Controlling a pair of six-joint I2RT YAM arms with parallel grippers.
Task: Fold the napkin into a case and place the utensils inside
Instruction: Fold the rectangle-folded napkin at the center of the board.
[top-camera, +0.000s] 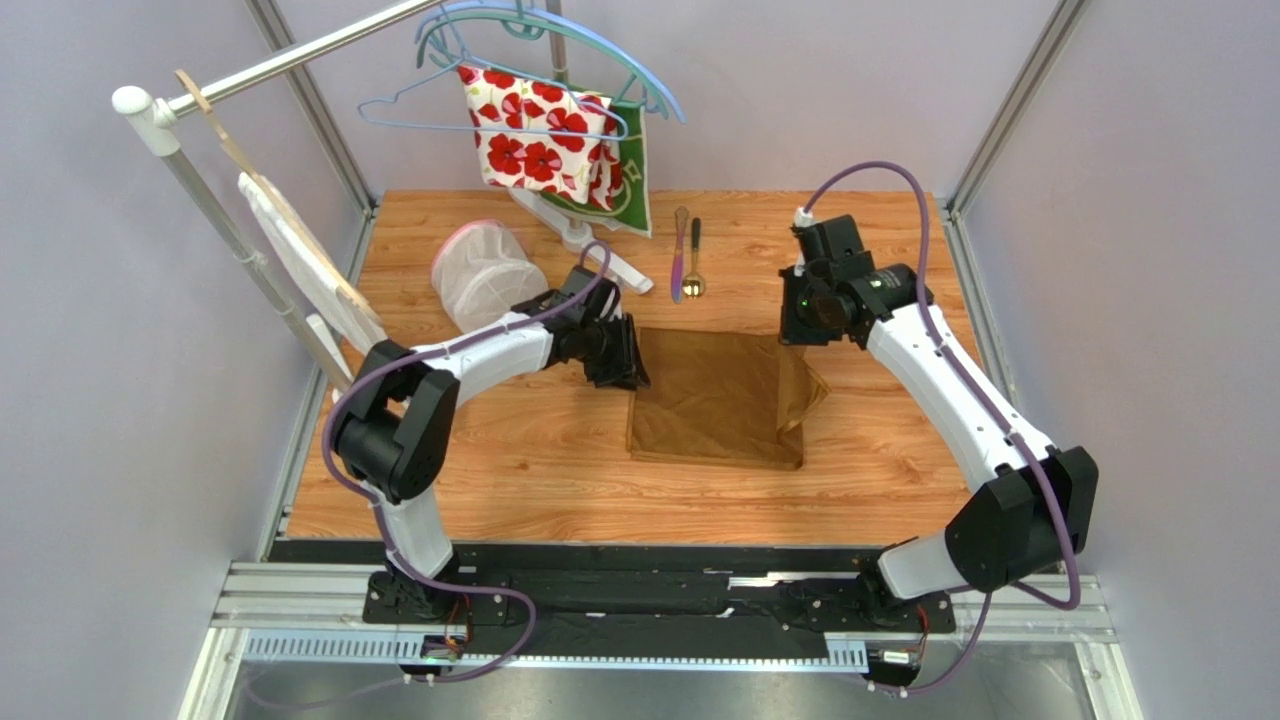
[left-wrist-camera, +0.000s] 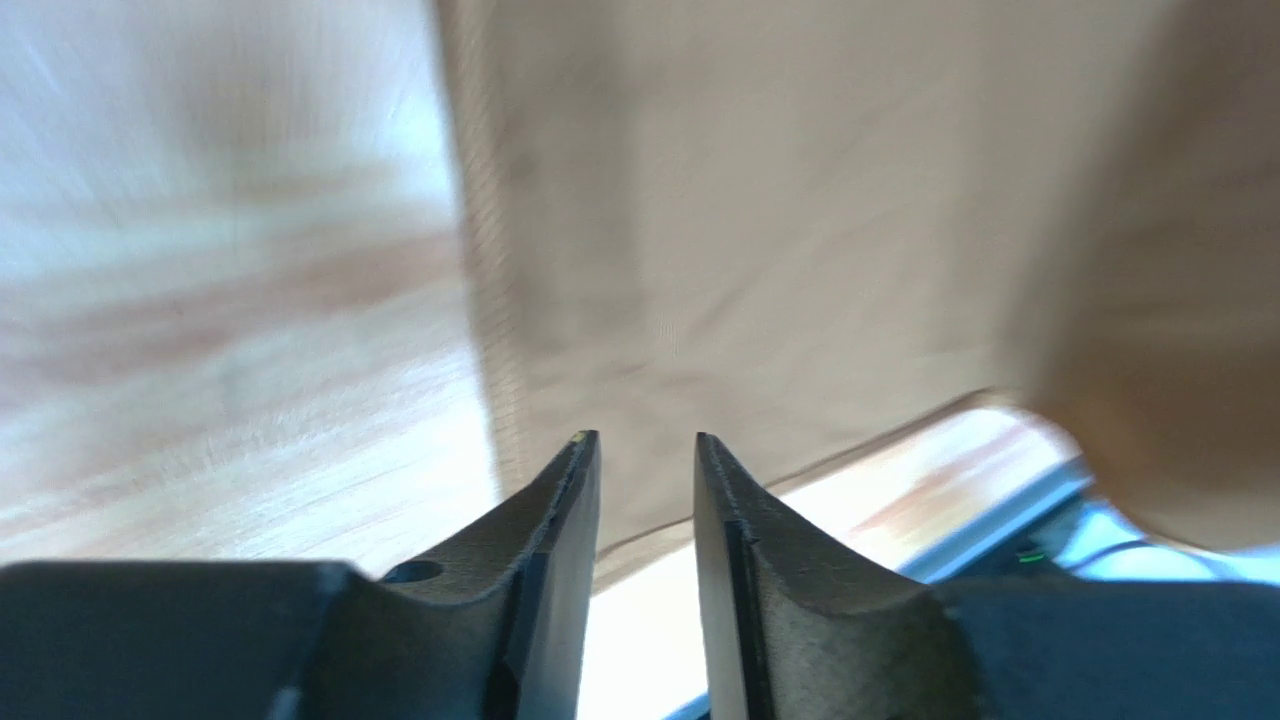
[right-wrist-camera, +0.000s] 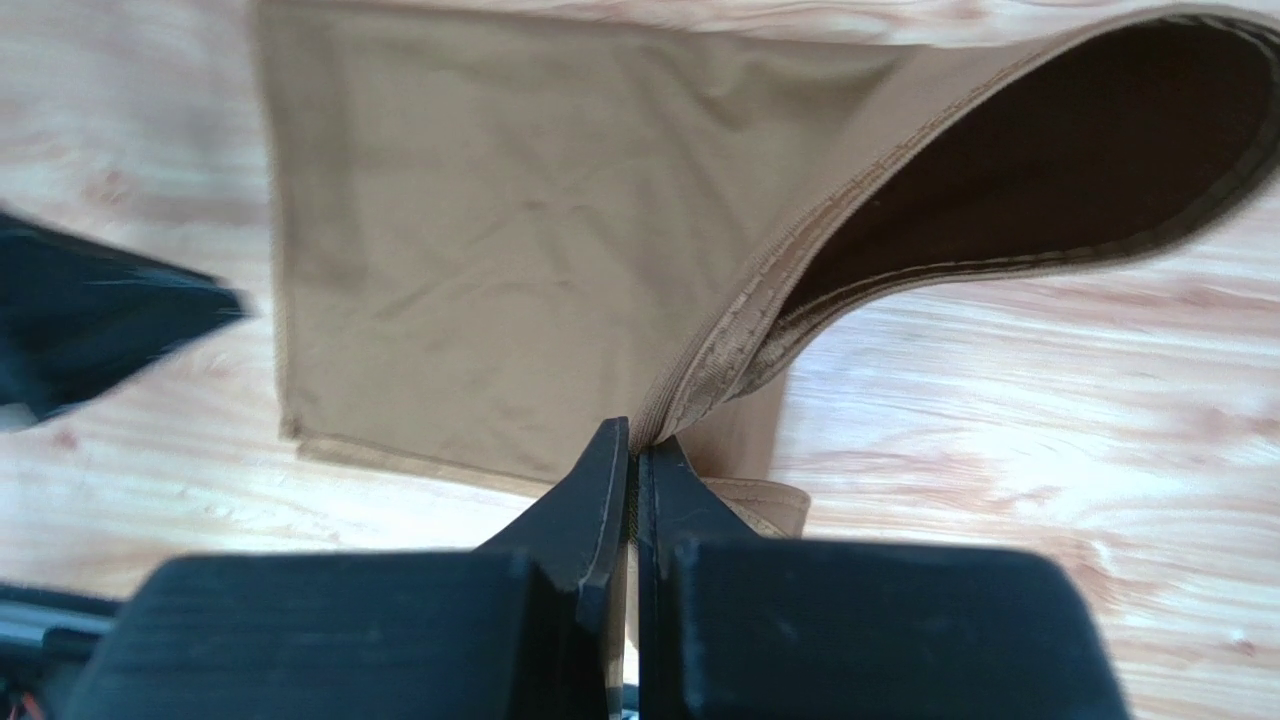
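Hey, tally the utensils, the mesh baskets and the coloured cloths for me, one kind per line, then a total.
Utensils: 2, the knife and the spoon
Mesh basket: 1
Coloured cloths: 3, the napkin, the floral cloth and the green cloth
Total: 6

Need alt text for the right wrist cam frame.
The right tool is shut on the hemmed edge of the golden-brown napkin, holding it up so that side arches open and shows a dark underside. The rest of the napkin lies flat on the wooden table.
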